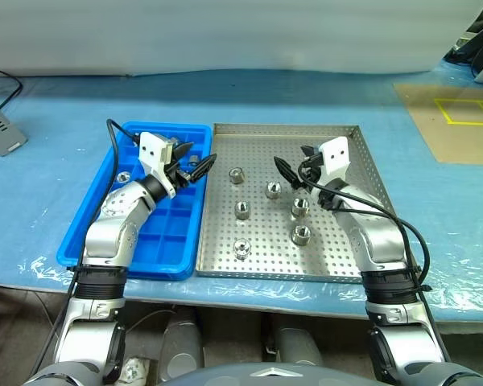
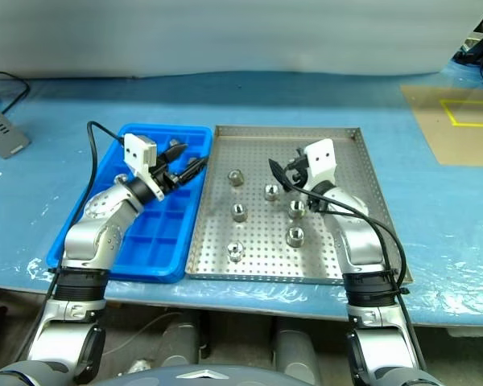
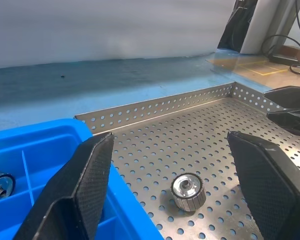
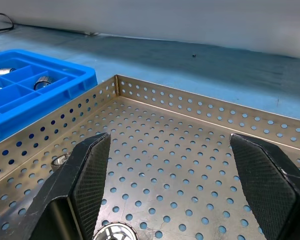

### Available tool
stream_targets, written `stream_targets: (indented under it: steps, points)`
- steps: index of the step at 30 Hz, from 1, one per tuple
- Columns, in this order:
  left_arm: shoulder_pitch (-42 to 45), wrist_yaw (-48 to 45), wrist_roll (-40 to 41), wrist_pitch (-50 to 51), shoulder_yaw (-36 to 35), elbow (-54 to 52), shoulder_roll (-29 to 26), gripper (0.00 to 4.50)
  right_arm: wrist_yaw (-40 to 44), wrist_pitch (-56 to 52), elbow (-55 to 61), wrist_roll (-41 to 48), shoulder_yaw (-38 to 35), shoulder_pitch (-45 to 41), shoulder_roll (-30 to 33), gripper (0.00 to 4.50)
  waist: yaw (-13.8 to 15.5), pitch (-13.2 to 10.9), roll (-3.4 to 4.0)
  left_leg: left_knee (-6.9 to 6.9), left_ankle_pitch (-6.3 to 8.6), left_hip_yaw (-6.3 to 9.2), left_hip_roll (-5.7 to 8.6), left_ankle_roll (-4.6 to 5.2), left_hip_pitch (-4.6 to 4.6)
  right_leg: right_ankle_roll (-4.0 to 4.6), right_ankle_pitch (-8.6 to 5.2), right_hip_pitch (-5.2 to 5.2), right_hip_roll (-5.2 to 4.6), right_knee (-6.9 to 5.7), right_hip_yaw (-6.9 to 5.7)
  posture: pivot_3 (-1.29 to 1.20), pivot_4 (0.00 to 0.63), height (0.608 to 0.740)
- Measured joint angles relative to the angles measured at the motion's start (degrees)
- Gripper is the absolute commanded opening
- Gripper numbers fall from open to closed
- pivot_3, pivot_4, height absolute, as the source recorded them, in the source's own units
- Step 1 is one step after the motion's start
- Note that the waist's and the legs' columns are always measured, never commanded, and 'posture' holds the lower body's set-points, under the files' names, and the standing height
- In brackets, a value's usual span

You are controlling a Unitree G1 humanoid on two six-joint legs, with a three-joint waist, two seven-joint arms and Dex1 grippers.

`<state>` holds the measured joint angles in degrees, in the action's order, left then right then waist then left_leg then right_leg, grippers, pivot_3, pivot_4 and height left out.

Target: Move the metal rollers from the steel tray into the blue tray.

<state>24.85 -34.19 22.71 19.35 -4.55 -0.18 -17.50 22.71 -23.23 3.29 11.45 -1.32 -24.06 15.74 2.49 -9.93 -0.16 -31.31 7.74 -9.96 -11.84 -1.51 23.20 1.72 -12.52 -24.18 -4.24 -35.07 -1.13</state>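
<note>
The steel tray (image 1: 286, 127) lies mid-table and holds several metal rollers (image 1: 242, 210), all standing apart on its perforated floor. Against its left side sits the blue tray (image 1: 171, 235), with a roller (image 1: 123, 176) in one left compartment. My left gripper (image 1: 195, 163) hovers open over the seam between the two trays, nothing between its fingers. In the left wrist view a roller (image 3: 187, 191) stands on the steel floor just beyond the blue rim. My right gripper (image 1: 295, 166) hangs open and empty above the steel tray's back half, pointing left.
A pale blue sheet covers the table. A grey device (image 1: 0, 129) with a black cable sits at the far left. At the back right lies a tan board (image 1: 455, 121) with yellow tape. The table's front edge runs just this side of the trays' near rims.
</note>
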Motion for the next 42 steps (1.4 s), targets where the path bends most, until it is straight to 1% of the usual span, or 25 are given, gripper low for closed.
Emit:
stream_targets:
  steps: [17,20,22,24,27,29,31,34,38,40,42]
  points:
    - [0.1,-0.7,-0.1,0.1,0.0,0.5,-0.3,3.83,-0.4,0.0,0.3,0.0,0.0,0.2,-0.1,3.97,-0.1,0.0,0.00,0.00,0.00,0.00,0.00,0.00,-0.01,0.00,0.00,0.00,0.00,0.00,0.00,-0.13,0.150,0.740]
    - [3.0,-0.8,0.0,0.1,0.0,2.9,-0.3,3.83,-0.5,0.1,0.3,0.0,0.0,0.2,-0.1,3.97,0.0,0.0,0.00,-0.02,0.00,0.00,0.00,0.00,0.00,0.00,0.00,0.00,0.00,-0.02,0.00,-0.13,0.150,0.740]
    - [7.6,-2.0,-0.1,-0.1,0.2,5.5,-0.2,3.83,-0.5,0.1,0.2,0.0,-0.1,0.1,-0.1,3.97,0.2,0.0,0.00,-0.05,-0.01,0.00,0.01,0.00,0.02,0.00,0.00,0.01,-0.01,-0.05,0.00,-0.14,0.150,0.740]
    - [14.6,-4.5,-1.4,-1.4,1.9,9.7,-0.4,3.83,-0.7,0.4,0.2,-0.2,-0.1,0.0,-0.2,3.97,0.4,0.0,0.00,-0.12,-0.01,0.00,0.05,-0.01,0.02,-0.01,0.01,0.03,-0.05,-0.07,0.01,-0.16,0.150,0.740]
    - [22.5,-9.2,-3.7,-4.6,5.3,16.5,-0.5,3.83,-1.6,0.8,0.2,-0.3,-0.2,-0.1,-0.4,3.97,0.0,0.0,0.00,-0.12,-0.02,0.00,0.06,-0.02,-0.01,-0.02,0.01,0.06,-0.06,-0.05,0.03,-0.19,0.150,0.740]
    - [25.5,-12.3,-5.2,-6.8,6.9,21.1,-0.5,3.83,-2.0,1.0,0.2,-0.3,-0.3,0.0,-0.5,3.97,-0.3,0.0,0.00,-0.10,-0.02,-0.02,0.05,-0.02,-0.04,-0.02,0.02,0.05,-0.04,-0.02,0.04,-0.21,0.150,0.740]
    - [28.8,-16.4,-7.4,-9.3,9.4,28.0,-0.6,3.83,-2.9,1.1,0.8,-0.3,-0.8,0.7,-0.4,3.97,-0.4,0.0,0.00,-0.06,-0.03,-0.02,0.03,-0.03,-0.04,-0.02,0.02,0.03,0.01,-0.03,0.03,-0.25,0.150,0.740]
    - [34.3,-21.6,-12.9,-15.4,13.1,41.5,-1.5,3.83,-4.2,1.2,2.6,-0.3,-1.1,2.8,-0.5,3.97,-0.5,0.0,0.00,-0.04,-0.02,-0.02,0.05,-0.02,-0.03,-0.02,0.02,0.03,0.01,0.02,0.04,-0.29,0.150,0.740]
    - [42.1,-20.8,-21.3,-21.8,16.6,59.9,-1.3,3.83,-6.4,1.2,4.9,-0.3,-2.1,5.6,-0.8,3.97,-0.5,0.0,0.00,-0.10,-0.01,-0.02,0.07,0.01,0.00,-0.04,0.04,0.08,-0.03,0.09,0.07,-0.34,0.150,0.740]
    - [44.6,-20.5,-23.3,-22.9,16.7,65.1,-0.1,3.83,-7.5,1.2,6.1,-0.4,-2.4,6.7,-1.2,3.97,-0.4,0.0,0.00,-0.09,0.00,-0.02,0.07,0.02,0.01,-0.03,0.03,0.10,-0.04,0.11,0.05,-0.36,0.150,0.740]
    - [46.1,-21.7,-24.5,-23.8,16.9,67.9,1.2,3.83,-8.3,1.2,7.2,-0.6,-2.4,7.6,-1.8,3.97,-0.4,0.0,0.00,-0.08,0.01,-0.03,0.07,0.04,0.00,-0.03,0.03,0.12,-0.05,0.14,0.05,-0.38,0.150,0.740]
